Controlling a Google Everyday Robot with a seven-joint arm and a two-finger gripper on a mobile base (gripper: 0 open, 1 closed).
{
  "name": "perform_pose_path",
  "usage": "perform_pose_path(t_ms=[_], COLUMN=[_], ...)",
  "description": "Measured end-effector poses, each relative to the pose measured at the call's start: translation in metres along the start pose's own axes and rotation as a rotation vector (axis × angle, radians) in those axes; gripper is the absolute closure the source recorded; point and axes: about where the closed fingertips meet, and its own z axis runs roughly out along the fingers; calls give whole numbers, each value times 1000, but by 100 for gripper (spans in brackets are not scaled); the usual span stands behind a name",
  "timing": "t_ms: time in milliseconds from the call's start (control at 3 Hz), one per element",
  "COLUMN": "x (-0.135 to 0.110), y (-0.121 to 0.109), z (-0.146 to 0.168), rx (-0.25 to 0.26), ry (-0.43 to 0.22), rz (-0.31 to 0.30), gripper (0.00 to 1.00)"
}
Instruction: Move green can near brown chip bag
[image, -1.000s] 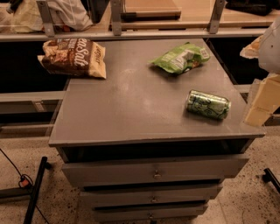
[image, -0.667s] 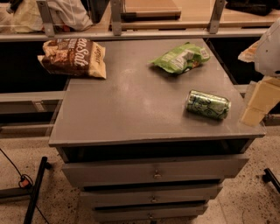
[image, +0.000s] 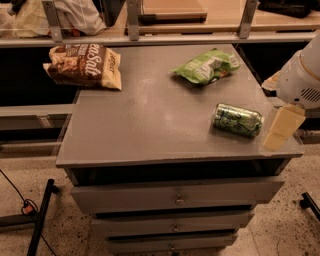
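The green can (image: 238, 120) lay on its side near the table's (image: 150, 135) right front edge, so the whole move was left to do! From the left: brown chip bag (image: 82, 65) at the far back corner, well apart from the can, a light green bag (image: 206, 66) mid-back, and the gripper (image: 280, 129) just right of the can, not on it. It was wide open.

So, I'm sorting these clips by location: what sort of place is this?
Likely an office or lab workspace: a grey drawer cabinet, a long desk behind it, and a speckled floor with a trailing cable. The tool hangs at the cabinet's right edge, beside the green can.
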Motion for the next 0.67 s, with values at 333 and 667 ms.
perform_pose_path(t_ms=[333, 667], x=[2, 2], y=[-4, -8], z=[31, 53], rx=[-42, -75], ry=[-22, -32], rz=[6, 13], gripper=[0, 0])
